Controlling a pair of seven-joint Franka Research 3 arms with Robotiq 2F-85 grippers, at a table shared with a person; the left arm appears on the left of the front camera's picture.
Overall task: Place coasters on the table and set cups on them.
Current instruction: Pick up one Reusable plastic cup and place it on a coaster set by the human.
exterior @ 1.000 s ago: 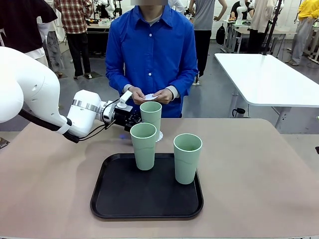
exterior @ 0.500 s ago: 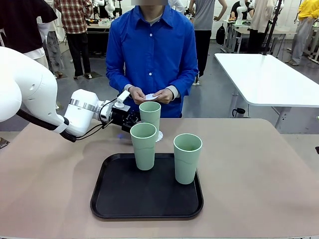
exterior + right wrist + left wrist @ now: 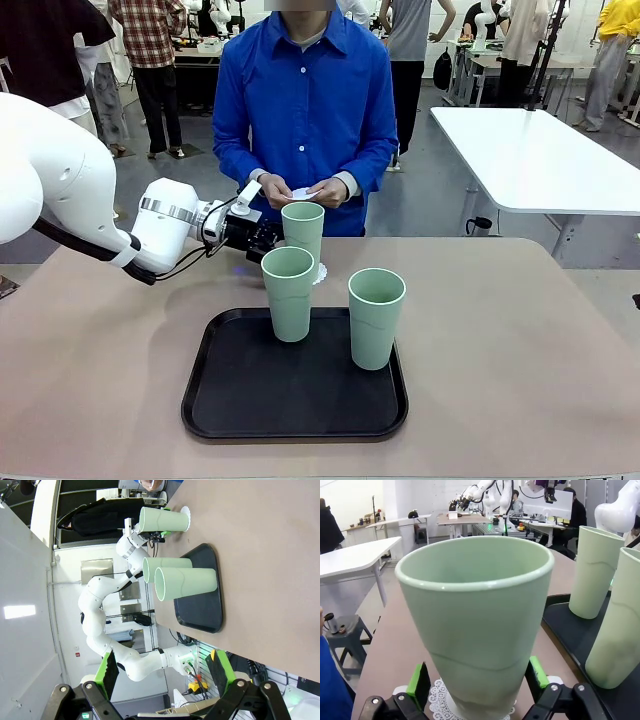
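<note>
Left gripper [image 3: 477,679]: I read it as released. Its green pads [image 3: 418,682] stand either side of a tall pale mint-green plastic cup [image 3: 302,232], low on the wall, with a sliver of gap showing.
Cup between the fingers: it stands upright on a round white lacy paper coaster [image 3: 437,700], on the tan matte table [image 3: 520,350].
Other two mint-green cups [image 3: 288,293] [image 3: 376,317]: both stand upright on the black rounded-square tray [image 3: 230,400], just beside the left gripper on my side.
Right gripper [image 3: 164,672]: its jaws are spread wide with nothing between them, well apart from every cup.
Person's hands [image 3: 272,190] [image 3: 330,190]: just beyond the left gripper, holding a second white coaster [image 3: 300,193].
</note>
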